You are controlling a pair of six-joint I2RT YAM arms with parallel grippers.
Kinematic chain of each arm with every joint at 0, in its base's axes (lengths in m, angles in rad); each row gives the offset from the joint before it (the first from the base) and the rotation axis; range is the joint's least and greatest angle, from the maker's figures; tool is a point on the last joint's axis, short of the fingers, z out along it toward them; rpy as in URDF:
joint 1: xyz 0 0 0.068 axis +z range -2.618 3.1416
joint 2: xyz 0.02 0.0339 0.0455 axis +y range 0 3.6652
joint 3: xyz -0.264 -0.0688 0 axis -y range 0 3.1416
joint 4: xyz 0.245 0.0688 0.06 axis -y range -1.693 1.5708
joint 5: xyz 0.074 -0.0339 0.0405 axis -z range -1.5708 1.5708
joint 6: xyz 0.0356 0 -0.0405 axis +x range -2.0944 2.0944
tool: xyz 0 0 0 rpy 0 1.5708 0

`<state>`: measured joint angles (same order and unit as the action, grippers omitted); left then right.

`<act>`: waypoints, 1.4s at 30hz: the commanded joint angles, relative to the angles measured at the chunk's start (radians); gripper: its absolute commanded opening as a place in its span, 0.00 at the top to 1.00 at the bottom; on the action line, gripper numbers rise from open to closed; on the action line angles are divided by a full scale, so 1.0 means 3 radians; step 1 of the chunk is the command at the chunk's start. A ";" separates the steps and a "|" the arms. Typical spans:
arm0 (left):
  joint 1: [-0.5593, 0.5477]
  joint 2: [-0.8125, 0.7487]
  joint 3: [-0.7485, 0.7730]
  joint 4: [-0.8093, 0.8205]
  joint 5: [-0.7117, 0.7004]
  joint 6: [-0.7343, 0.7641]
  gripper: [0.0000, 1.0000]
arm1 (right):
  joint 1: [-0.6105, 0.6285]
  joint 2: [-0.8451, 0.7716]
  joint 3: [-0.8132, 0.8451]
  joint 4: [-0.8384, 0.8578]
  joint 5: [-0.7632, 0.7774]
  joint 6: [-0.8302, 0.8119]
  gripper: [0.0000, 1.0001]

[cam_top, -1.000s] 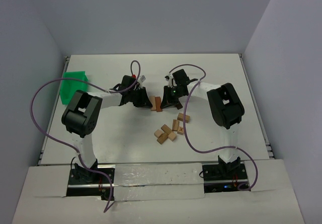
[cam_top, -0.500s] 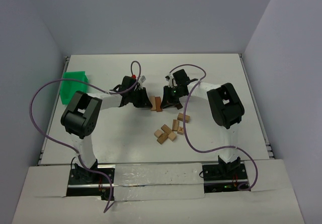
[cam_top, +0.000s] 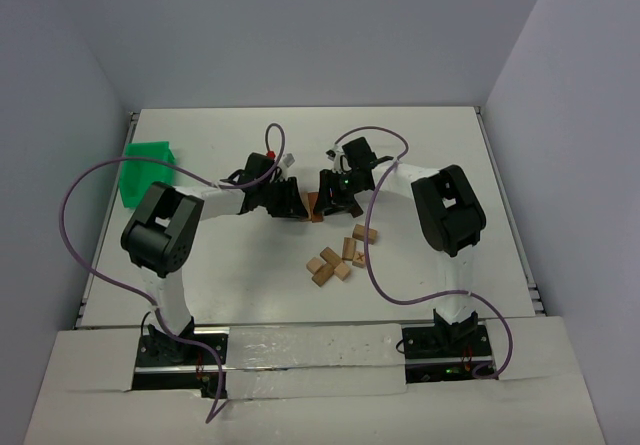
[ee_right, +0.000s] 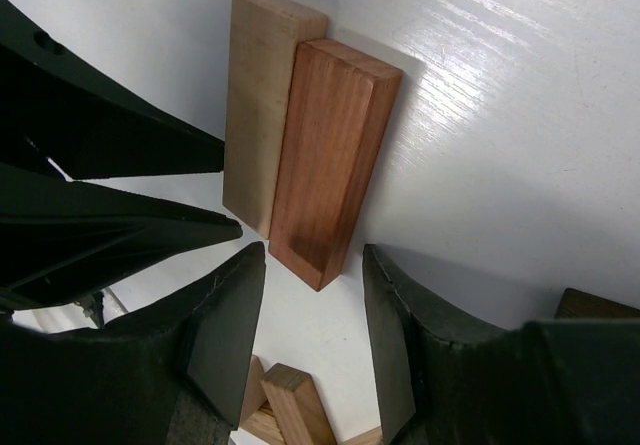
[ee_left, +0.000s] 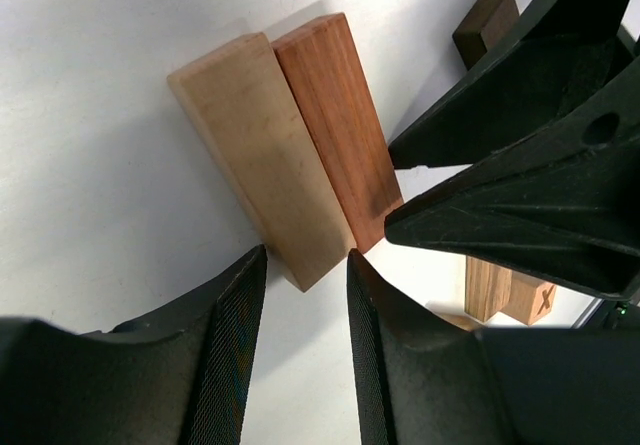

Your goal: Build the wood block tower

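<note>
Two wooden bars lie flat side by side on the white table: a light tan bar [ee_left: 262, 155] and a reddish-brown bar [ee_left: 340, 130], small between the two grippers in the top view [cam_top: 313, 207]. My left gripper [ee_left: 305, 265] is open, with the tan bar's near end at its fingertips. My right gripper [ee_right: 312, 263] is open, with the reddish-brown bar's [ee_right: 335, 155] near end at its fingertips, beside the tan bar [ee_right: 258, 105]. The grippers face each other across the bars. Several loose tan blocks [cam_top: 338, 256] lie nearer the bases, one marked with an X [ee_left: 530, 300]. No upright stack shows.
A green tray [cam_top: 148, 168] stands at the far left edge of the table. A dark brown block [ee_left: 487, 20] lies beyond the right gripper's fingers [ee_left: 500, 115]. The left gripper's fingers [ee_right: 100, 165] fill the left of the right wrist view. Purple cables loop over both arms.
My left gripper has moved right, up to the end of the tan bar. The right gripper and the bars have stayed in place.
</note>
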<state>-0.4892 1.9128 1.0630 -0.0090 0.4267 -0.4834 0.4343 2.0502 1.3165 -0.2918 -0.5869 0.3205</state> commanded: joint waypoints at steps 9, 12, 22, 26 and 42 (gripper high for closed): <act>0.0321 -0.0257 -0.0073 -0.0380 0.0198 0.0214 0.53 | 0.0015 -0.0132 -0.0310 -0.0162 0.0364 -0.0315 0.30; 0.0419 -0.0390 -0.0028 -0.0421 0.0333 0.0366 0.50 | 0.0013 -0.0261 -0.0392 -0.0150 0.0358 -0.0412 0.20; 0.0587 -0.0478 0.0483 -0.0725 0.0561 0.0938 0.31 | -0.0124 -0.0477 -0.0543 -0.0091 0.0448 -0.0436 0.12; 0.0593 -0.0253 0.0730 -0.0714 0.0591 0.0840 0.42 | -0.0224 -0.0418 -0.0553 -0.0082 0.0403 -0.0307 0.15; 0.0583 0.0760 0.1763 -0.0962 0.0459 0.0773 0.78 | -0.0420 -0.0269 -0.0421 -0.0076 0.0520 -0.0153 0.22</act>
<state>-0.3161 2.1146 1.5341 -0.2741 0.5606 -0.2539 0.3207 1.9197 1.1869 -0.2676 -0.5118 0.2817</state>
